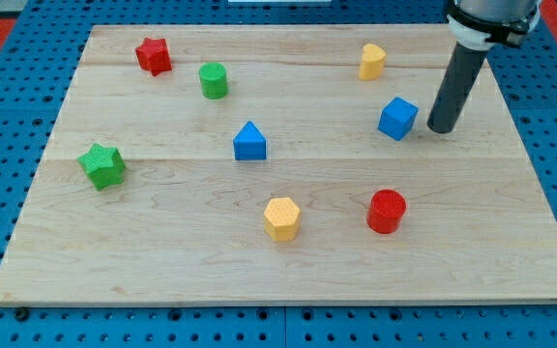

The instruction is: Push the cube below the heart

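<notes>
The blue cube (397,118) sits on the wooden board at the view's upper right. The yellow heart (372,61) lies above it and slightly to the left, near the board's top edge. My tip (441,129) is just to the right of the blue cube, a small gap away, at about the same height in the view. The dark rod rises from it toward the view's top right.
Also on the board (162,261): a red star (153,55) and green cylinder (214,80) at upper left, a green star (102,165) at left, a blue triangular block (249,141) in the middle, a yellow hexagon (281,218) and red cylinder (387,212) lower down.
</notes>
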You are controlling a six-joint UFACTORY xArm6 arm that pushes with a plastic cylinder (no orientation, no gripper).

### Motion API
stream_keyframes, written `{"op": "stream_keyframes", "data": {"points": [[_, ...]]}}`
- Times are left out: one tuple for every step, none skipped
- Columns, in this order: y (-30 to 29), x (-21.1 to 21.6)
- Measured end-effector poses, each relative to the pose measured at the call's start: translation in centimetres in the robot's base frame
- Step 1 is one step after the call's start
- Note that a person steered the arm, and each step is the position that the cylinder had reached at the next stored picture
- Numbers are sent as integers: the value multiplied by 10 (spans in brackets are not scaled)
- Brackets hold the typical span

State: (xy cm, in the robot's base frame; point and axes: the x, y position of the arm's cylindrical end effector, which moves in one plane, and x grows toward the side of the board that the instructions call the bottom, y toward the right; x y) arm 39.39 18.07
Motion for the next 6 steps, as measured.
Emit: {"op": "stream_keyframes", "data": {"points": [[-84,17],[-93,3],[-51,-7],[-48,-21],[6,-27],[54,-63]]}}
